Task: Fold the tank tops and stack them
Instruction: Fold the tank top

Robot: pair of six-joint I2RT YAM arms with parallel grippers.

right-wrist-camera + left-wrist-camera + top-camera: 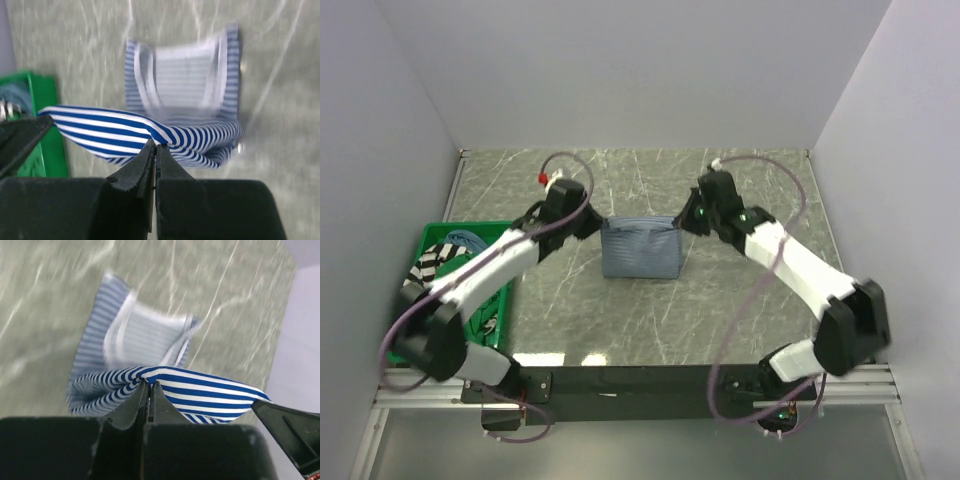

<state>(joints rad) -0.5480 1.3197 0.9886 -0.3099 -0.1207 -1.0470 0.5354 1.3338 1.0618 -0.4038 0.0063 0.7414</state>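
Observation:
A thin navy-white striped tank top (640,250) hangs stretched between my two grippers over the middle of the table. My left gripper (598,225) is shut on its left edge, my right gripper (682,222) on its right edge. In the left wrist view the jaws (149,384) pinch a fold of the striped cloth (210,395). The strap end (145,335) trails on the table beyond. The right wrist view shows the same pinch (155,145) on the cloth (100,130). A bold black-white striped top (432,258) and a dusty blue one (470,238) lie in the bin.
A green plastic bin (492,300) stands at the left edge of the marbled table, also seen in the right wrist view (42,100). White walls close in the table on the left, back and right. A black rail runs along the near edge.

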